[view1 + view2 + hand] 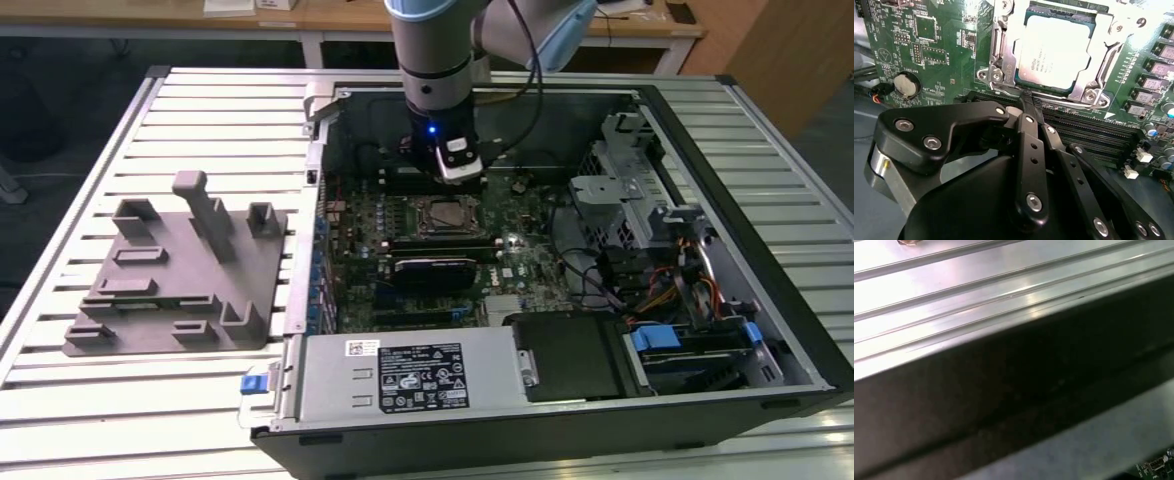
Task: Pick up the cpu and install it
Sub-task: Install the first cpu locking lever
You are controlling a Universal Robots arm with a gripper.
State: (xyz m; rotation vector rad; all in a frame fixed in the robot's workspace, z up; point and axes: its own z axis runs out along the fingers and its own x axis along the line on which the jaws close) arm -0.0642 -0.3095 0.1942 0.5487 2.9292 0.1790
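Left of frame in the exterior view: grey moulded holder [180, 275] on the ribbed metal tabletop [80, 420]. Centre: open case [747, 230], green motherboard. The cpu [1054, 52], flat, matte silver, sits in the steel-framed socket [999, 55] at upper centre of the second wrist view. The hand [1026, 107], black, fingers together and empty, hovers beside the socket. Judgement: check the chip lies flush, no tilt.

Print present, none legible enough to state.
White label with black block on power supply box [407, 377], lower centre of exterior view: rows of small marks, unreadable.
Smaller white sticker [360, 348] at its upper left corner: unreadable.
Cpu [1054, 52] lid, upper centre of second wrist view: few dark text lines along one edge, too small to read.
Motherboard [934, 45]: tiny white markings, unreadable.
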